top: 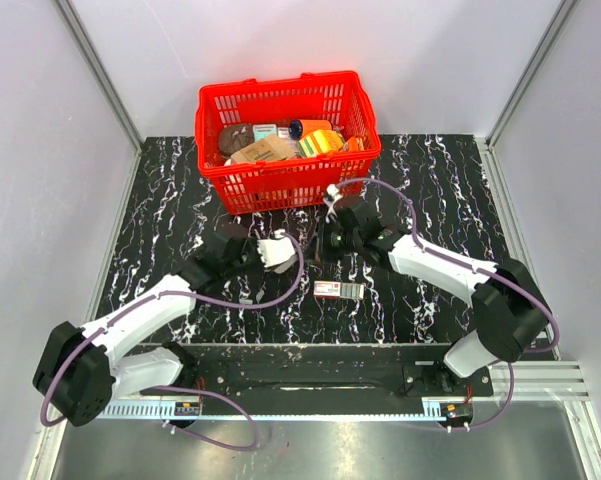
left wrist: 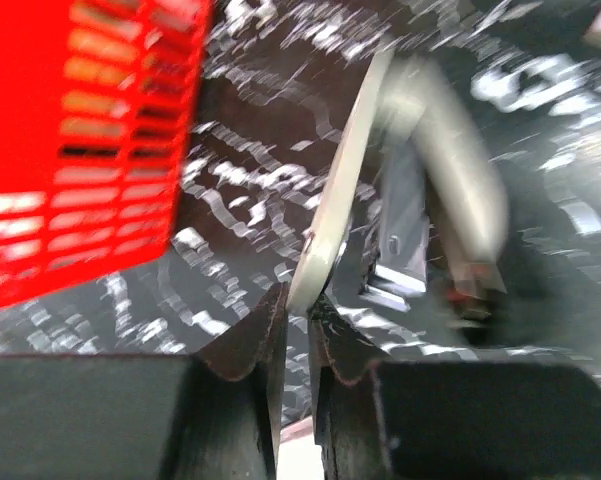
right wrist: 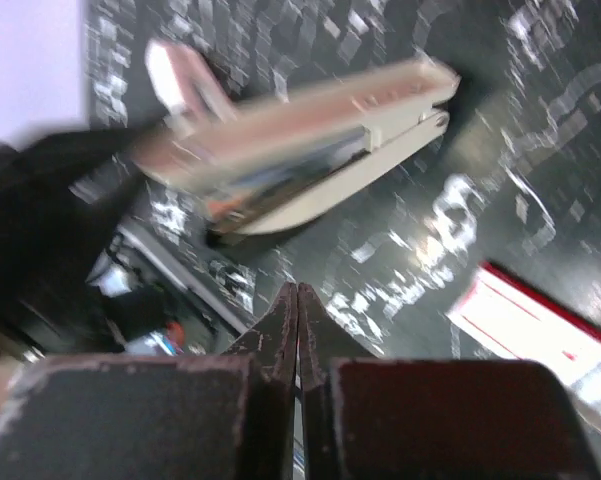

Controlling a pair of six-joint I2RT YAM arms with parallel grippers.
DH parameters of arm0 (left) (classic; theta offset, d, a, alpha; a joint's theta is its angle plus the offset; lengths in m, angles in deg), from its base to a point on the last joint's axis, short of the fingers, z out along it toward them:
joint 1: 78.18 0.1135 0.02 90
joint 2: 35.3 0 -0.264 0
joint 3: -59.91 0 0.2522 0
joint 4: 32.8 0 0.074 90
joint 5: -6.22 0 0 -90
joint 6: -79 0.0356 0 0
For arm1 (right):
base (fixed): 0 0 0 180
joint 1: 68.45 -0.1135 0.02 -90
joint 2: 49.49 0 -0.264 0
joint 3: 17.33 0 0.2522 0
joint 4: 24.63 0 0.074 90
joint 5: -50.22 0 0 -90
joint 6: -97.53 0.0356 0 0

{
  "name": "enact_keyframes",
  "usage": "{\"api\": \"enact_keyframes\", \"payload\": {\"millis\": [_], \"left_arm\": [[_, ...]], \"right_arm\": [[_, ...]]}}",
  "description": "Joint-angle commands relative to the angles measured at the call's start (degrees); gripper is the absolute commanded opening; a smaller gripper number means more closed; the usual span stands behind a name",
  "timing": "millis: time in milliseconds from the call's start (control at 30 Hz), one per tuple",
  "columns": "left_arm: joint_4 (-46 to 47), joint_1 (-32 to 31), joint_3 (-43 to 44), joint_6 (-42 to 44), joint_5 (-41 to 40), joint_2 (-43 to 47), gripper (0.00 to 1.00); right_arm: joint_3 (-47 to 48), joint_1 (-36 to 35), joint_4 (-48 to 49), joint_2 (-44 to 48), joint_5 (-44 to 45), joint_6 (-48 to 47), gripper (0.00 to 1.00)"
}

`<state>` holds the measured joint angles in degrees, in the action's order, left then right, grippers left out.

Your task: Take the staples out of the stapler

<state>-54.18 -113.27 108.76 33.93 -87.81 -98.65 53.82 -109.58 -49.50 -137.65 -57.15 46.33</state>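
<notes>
A cream-white stapler (top: 278, 250) is held above the table in my left gripper (top: 263, 251). In the left wrist view the gripper (left wrist: 298, 305) is shut on the edge of the stapler's thin base plate (left wrist: 342, 185); its upper arm (left wrist: 435, 140) is swung away, with a metal part between. In the right wrist view the stapler (right wrist: 310, 130) hangs open ahead of my right gripper (right wrist: 298, 290), which is shut, empty and apart from it. In the top view the right gripper (top: 332, 236) is just right of the stapler.
A small flat red-and-white box (top: 339, 290) lies on the black marbled table (top: 430, 190) below both grippers, also in the right wrist view (right wrist: 540, 325). A red basket (top: 285, 185) holding several items stands at the back, close behind the grippers (left wrist: 80, 150).
</notes>
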Motion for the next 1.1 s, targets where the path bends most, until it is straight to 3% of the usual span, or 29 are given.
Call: {"api": "enact_keyframes", "payload": {"millis": [0,233,467,567,633,767,800,833,1067], "left_arm": [[-15.4,-0.2,7.6,-16.4,19.0,-0.4,0.16],[-15.9,0.9,10.2,-18.0,20.9,-3.3,0.12],[-13.6,4.2,15.5,-18.9,19.0,-8.4,0.11],[-14.4,5.4,15.9,-17.7,18.9,-9.9,0.18],[-15.8,5.6,15.4,-16.1,18.3,-10.0,0.23],[-20.7,6.5,14.9,-14.7,19.2,-8.1,0.39],[-22.1,6.4,14.6,-13.8,19.6,-7.4,0.48],[-23.0,6.4,14.2,-13.3,19.8,-6.5,0.49],[-31.7,6.4,12.0,-7.8,20.0,-1.7,0.50]], "right_arm": [[5.4,0.0,13.9,2.5,-2.8,6.9,0.00],[8.9,-0.9,12.5,1.9,0.0,6.5,0.00],[5.0,-0.8,8.0,4.8,3.8,4.0,0.00],[2.8,-0.8,5.1,6.3,5.8,2.3,0.00],[0.8,-0.8,2.3,7.8,8.1,0.7,0.05],[-2.6,-0.9,-5.8,10.3,15.1,-0.7,0.32],[-3.3,-0.9,-7.2,10.5,16.0,-0.9,0.35],[-4.1,-0.9,-8.0,10.6,17.1,-0.8,0.38],[-2.1,-2.1,-10.0,6.0,21.7,-2.8,0.33]]}}
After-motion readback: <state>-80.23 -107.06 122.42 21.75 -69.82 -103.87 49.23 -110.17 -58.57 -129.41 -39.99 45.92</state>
